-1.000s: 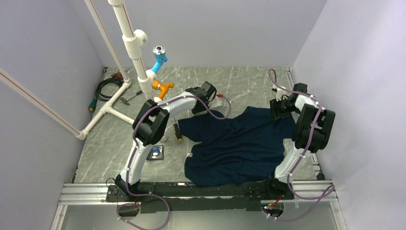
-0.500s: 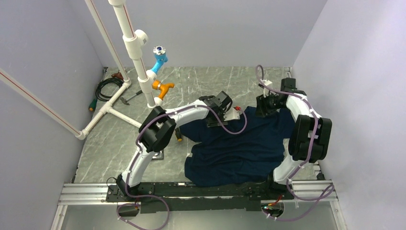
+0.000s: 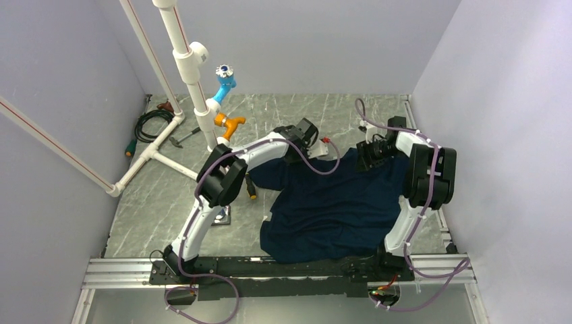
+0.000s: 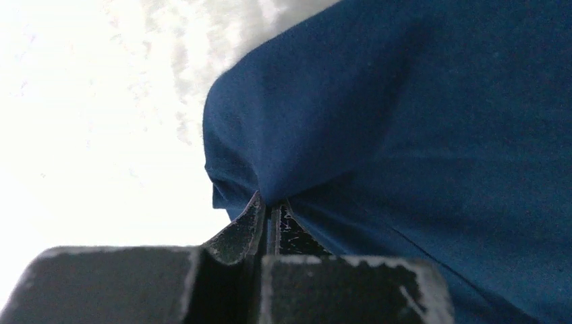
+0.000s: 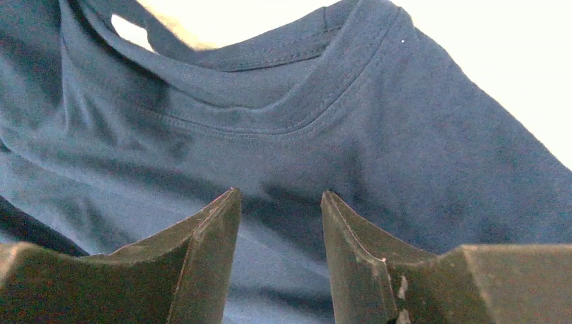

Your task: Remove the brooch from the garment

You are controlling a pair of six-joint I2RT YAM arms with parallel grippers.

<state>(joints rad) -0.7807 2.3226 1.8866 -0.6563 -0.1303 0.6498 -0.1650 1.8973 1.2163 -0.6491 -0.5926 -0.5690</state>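
Left gripper (image 4: 270, 206) pinches the T-shirt (image 4: 418, 135) at its eleven-o'clock edge; keep it taut while right gripper (image 5: 280, 202) (half-open, empty) hunts the unseen brooch.

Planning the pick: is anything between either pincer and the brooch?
Cannot tell: no brooch shows in any view. The right pincer hangs open over the shirt near its collar, with only plain cloth below it. The left pincer is shut on a fold of the shirt.
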